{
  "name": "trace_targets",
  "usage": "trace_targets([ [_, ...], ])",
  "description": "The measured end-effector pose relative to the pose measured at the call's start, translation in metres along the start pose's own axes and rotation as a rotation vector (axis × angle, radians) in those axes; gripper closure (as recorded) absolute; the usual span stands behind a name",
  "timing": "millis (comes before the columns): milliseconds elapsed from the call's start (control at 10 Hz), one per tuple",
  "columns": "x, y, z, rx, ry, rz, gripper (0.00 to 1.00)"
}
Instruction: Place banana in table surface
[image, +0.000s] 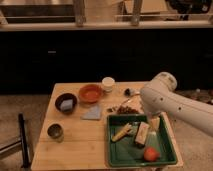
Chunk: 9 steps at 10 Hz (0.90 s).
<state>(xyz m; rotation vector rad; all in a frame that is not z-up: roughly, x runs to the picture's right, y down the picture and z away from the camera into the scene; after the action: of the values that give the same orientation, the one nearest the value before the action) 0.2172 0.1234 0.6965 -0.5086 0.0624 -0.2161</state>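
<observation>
The banana (122, 132) is small and yellow and lies slanted in the left part of the dark green tray (120, 157), beside a tan block (141, 134). The tray sits on the front right of the light-brown wooden table surface (80, 150). My white arm reaches in from the right. My gripper (154, 123) hangs over the right part of the tray, just right of the tan block and a short way right of the banana. It holds nothing that I can see.
A red round fruit (150, 154) lies in the tray's front. On the table stand an orange bowl (91, 92), a dark bowl (66, 102), a white cup (107, 83), a metal can (55, 131), a grey-blue cloth (92, 114) and dark scattered bits (122, 108).
</observation>
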Motion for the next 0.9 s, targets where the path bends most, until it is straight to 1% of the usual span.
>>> trace_targets([
  [100,0.002,-0.006,0.002,0.007,-0.001,-0.001,0.20],
  [300,0.000,-0.024,0.009,0.017,-0.008,-0.010,0.20],
  [500,0.002,-0.024,0.013,0.023,-0.005,-0.016,0.20],
  [800,-0.012,-0.031,0.026,0.023,-0.008,-0.046,0.20],
  [900,-0.012,-0.034,0.029,0.025,-0.009,-0.048,0.20],
])
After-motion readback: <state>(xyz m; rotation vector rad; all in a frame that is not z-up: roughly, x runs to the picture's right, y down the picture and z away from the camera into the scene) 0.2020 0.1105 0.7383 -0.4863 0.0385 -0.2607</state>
